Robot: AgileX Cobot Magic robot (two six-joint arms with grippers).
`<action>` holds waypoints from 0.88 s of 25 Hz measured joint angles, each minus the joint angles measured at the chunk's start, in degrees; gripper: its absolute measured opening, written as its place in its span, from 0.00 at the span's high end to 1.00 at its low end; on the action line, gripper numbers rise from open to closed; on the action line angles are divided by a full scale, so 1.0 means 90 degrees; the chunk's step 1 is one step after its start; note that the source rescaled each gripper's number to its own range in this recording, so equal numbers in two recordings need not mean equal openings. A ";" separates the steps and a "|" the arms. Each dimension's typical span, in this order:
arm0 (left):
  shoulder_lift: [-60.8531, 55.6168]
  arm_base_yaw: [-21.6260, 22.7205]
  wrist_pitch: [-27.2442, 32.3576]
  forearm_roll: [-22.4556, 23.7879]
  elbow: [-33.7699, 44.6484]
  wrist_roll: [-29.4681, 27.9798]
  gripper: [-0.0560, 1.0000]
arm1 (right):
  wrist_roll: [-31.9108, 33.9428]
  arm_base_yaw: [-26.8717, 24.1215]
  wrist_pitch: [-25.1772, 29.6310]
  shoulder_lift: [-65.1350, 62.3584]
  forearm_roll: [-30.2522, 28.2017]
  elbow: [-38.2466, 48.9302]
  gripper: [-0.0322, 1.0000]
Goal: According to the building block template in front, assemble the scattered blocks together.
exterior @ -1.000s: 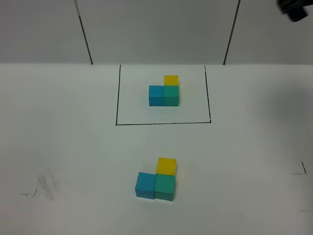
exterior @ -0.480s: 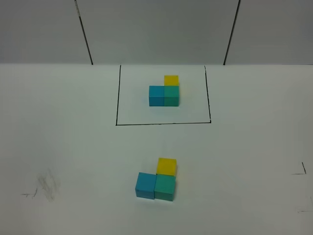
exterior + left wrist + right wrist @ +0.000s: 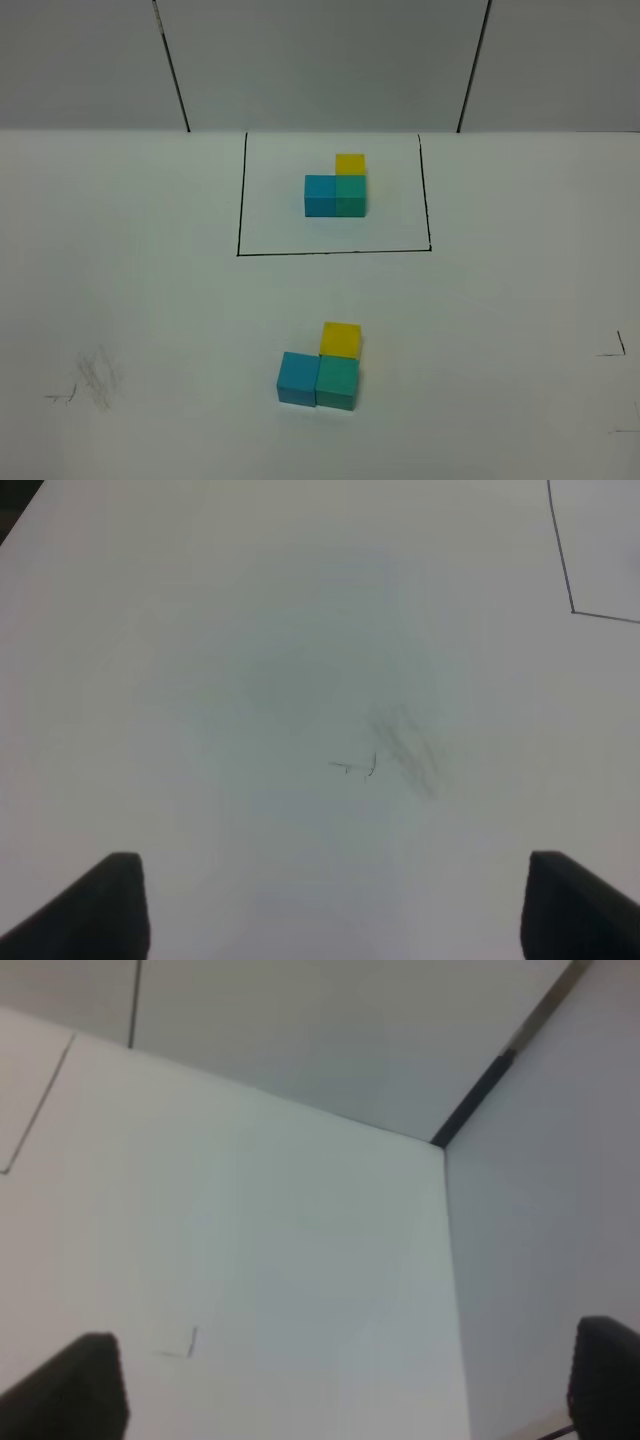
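- Since one second ago, a dark arm part has left the upper-right corner; blocks unchanged.
- Left tool [image 3: 330, 905] and right tool [image 3: 345, 1385]: both released, empty.
- Risk: re-entering tools could nudge the scattered blocks [image 3: 322, 367] out of matching the building block template [image 3: 337, 187].

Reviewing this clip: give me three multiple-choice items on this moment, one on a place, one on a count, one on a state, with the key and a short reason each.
1. Where does the yellow cube of the unframed cluster sit?
A. behind the teal cube
B. on top of the blue cube
C. inside the drawn rectangle

2. How many cubes show on the table in all?
A. three
B. six
C. nine

3. How do the two claws stand?
A. both wide open and empty
B. left shut on a cube
C. right shut on a cube

Key: 1 A, the yellow cube touches the far side of the teal cube, with the blue cube beside the teal; 2 B, three there plus three in the framed template; 3 A, the left claw and right claw show fingertips far apart over bare table.
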 joint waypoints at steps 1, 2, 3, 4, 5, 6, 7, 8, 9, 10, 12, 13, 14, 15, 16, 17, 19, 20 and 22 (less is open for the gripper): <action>0.0000 0.0000 0.0000 0.0000 0.0000 0.0000 0.10 | -0.0006 0.0014 -0.0090 -0.0262 0.0164 0.0238 0.19; 0.0000 0.0000 0.0000 0.0000 0.0000 0.0000 0.10 | -0.0024 0.0089 -0.0205 -0.0485 0.0326 0.0537 0.19; 0.0000 0.0000 0.0000 0.0000 0.0000 0.0000 0.10 | -0.0045 0.0228 -0.0384 -0.0741 0.0457 0.0840 0.19; 0.0000 0.0000 0.0000 0.0000 0.0000 0.0000 0.10 | -0.0052 0.0374 -0.0560 -0.0994 0.0545 0.1134 0.19; 0.0000 0.0000 0.0000 0.0000 0.0000 0.0000 0.10 | -0.0052 0.0554 -0.0701 -0.1223 0.0584 0.1367 0.19; 0.0000 0.0000 0.0000 0.0000 0.0000 0.0000 0.10 | -0.0052 0.0726 -0.0781 -0.1396 0.0589 0.1626 0.19; 0.0000 0.0000 0.0000 0.0000 0.0000 0.0000 0.10 | -0.0052 0.0890 -0.0860 -0.1574 0.0597 0.1860 0.19; 0.0000 0.0000 0.0000 0.0000 0.0000 0.0000 0.10 | -0.0039 0.1019 -0.0890 -0.1726 0.0604 0.2037 0.19; 0.0000 0.0000 0.0000 0.0000 0.0000 0.0000 0.10 | -0.0023 0.1155 -0.0903 -0.1834 0.0611 0.2227 0.19; 0.0000 0.0000 0.0000 0.0000 0.0000 0.0000 0.10 | -0.0011 0.1266 -0.0918 -0.1949 0.0618 0.2413 0.19; 0.0000 0.0000 0.0000 0.0000 0.0000 0.0000 0.10 | 0.0054 0.1404 -0.0913 -0.2177 0.0634 0.2761 0.19; 0.0000 0.0000 0.0000 0.0000 0.0000 0.0000 0.10 | 0.0088 0.1456 -0.0920 -0.2285 0.0634 0.2949 0.19; 0.0000 0.0000 0.0000 0.0000 0.0000 0.0000 0.10 | 0.0128 0.1495 -0.0919 -0.2418 0.0634 0.3127 0.19; 0.0000 0.0000 0.0000 0.0000 0.0000 0.0000 0.10 | 0.0192 0.1513 -0.0919 -0.2555 0.0634 0.3266 0.19; 0.0000 0.0000 0.0000 0.0000 0.0000 0.0000 0.10 | 0.0259 0.1529 -0.0953 -0.2699 0.0634 0.3429 0.19; 0.0000 0.0000 0.0000 0.0000 0.0000 0.0000 0.10 | 0.0339 0.1529 -0.0982 -0.2826 0.0634 0.3590 0.19; 0.0000 0.0000 0.0000 0.0000 0.0000 0.0000 0.10 | 0.0527 0.1529 -0.1032 -0.3111 0.0634 0.3876 0.19; 0.0000 0.0000 0.0000 0.0000 0.0000 0.0000 0.10 | 0.0602 0.1529 -0.1049 -0.3197 0.0625 0.4024 0.19; 0.0000 0.0000 0.0000 0.0000 0.0000 0.0000 0.10 | 0.0772 0.1529 -0.1026 -0.3264 0.0610 0.4231 0.19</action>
